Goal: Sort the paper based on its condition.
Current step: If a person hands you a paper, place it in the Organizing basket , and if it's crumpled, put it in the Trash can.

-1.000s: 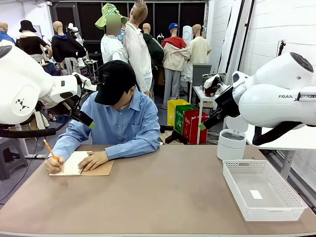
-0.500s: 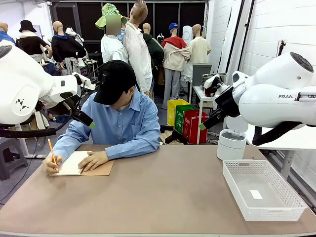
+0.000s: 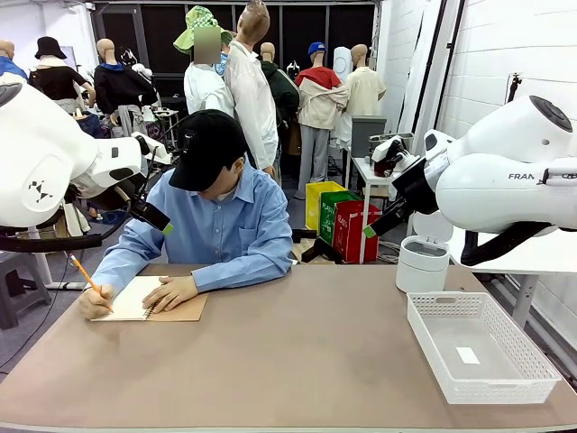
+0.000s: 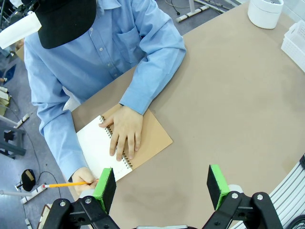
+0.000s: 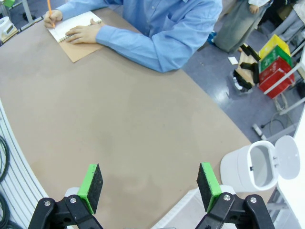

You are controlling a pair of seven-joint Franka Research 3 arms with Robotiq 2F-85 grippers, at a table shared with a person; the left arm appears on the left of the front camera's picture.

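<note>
Loose paper is out of view. A person at the far left of the table writes with an orange pencil [image 3: 86, 273] on the white page of a spiral notebook [image 3: 135, 299] with a tan cover, the other hand [image 3: 169, 293] flat on it. My left gripper [image 3: 158, 221] hangs open high above the notebook [image 4: 95, 145], holding nothing, its fingertips [image 4: 161, 187] wide apart. My right gripper [image 3: 383, 221] is raised at the right, open and empty; in its wrist view [image 5: 149, 186] bare table lies below it and the notebook [image 5: 71, 24] is far off.
A white mesh basket [image 3: 491, 390] stands at the table's right front, holding just a small white label. A white lidded bin [image 3: 422, 263] with its lid open [image 5: 248, 171] sits behind it. The brown tabletop [image 3: 297, 352] is bare in the middle.
The person's pencil has shifted a little while writing. Both arms and grippers have stayed where they were.
</note>
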